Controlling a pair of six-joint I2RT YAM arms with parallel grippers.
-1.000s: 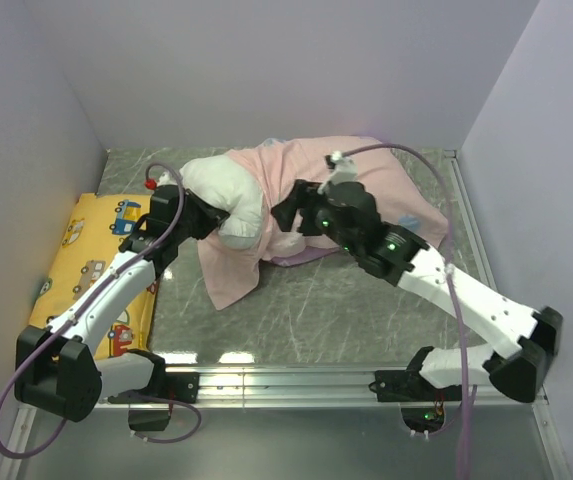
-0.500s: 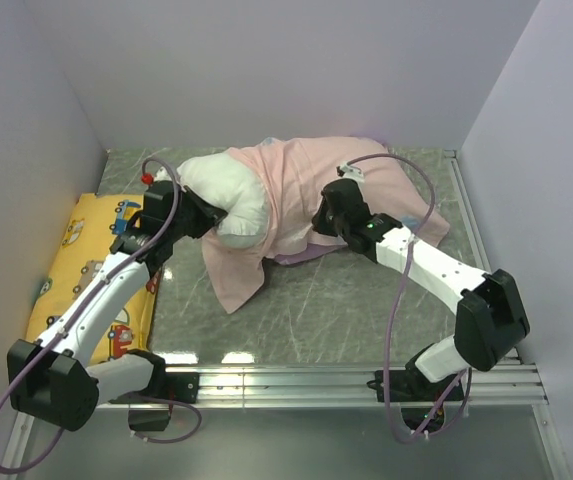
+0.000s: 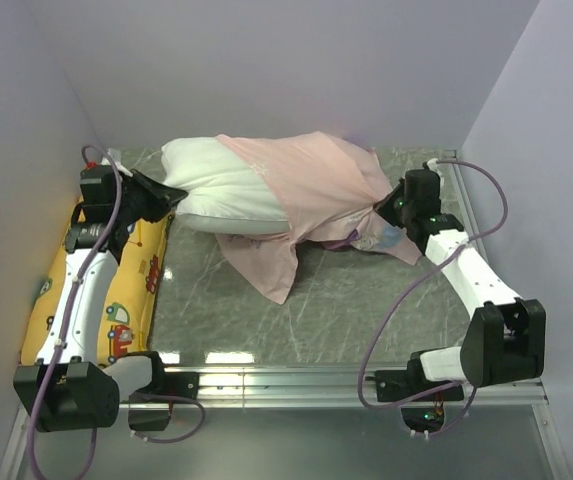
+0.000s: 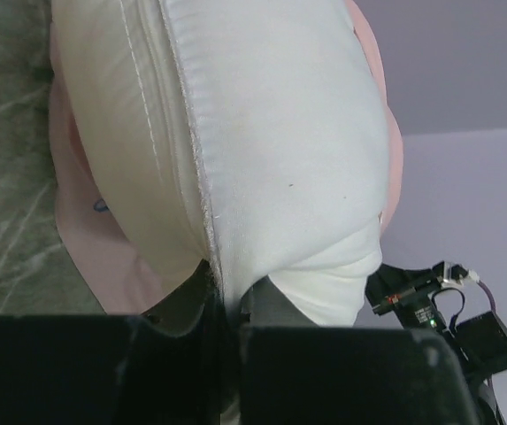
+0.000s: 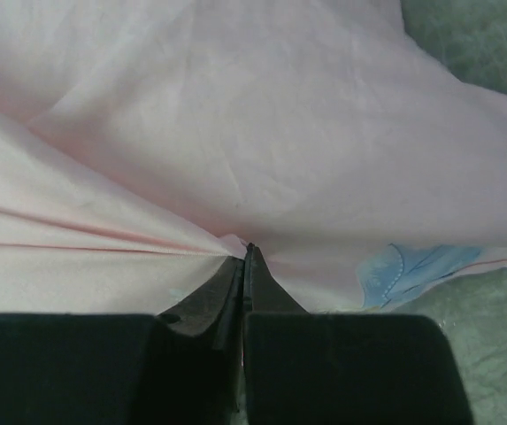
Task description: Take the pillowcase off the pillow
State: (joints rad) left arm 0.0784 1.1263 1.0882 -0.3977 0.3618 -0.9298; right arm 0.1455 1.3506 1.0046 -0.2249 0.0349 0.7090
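The white pillow (image 3: 216,185) lies across the back of the table, its left half bare. The pale pink pillowcase (image 3: 316,190) covers its right half, and a loose flap hangs toward the front. My left gripper (image 3: 171,193) is shut on the pillow's seamed left edge. In the left wrist view that seam (image 4: 202,212) runs down between the closed fingers of the left gripper (image 4: 226,283). My right gripper (image 3: 391,205) is shut on the pillowcase at its right end. The right wrist view shows the pink pillowcase (image 5: 235,115) bunching into folds at the tips of the right gripper (image 5: 246,252).
A yellow pillow with cartoon vehicles (image 3: 126,290) lies along the left wall under my left arm. Grey walls enclose the green marbled table (image 3: 336,310) on three sides. The right arm's cable (image 3: 466,175) loops near the back right corner.
My right gripper moved to the right and shut on the pillowcase. The left gripper pulled the pillow's end to the left. The bundle stretched out and more white pillow shows.
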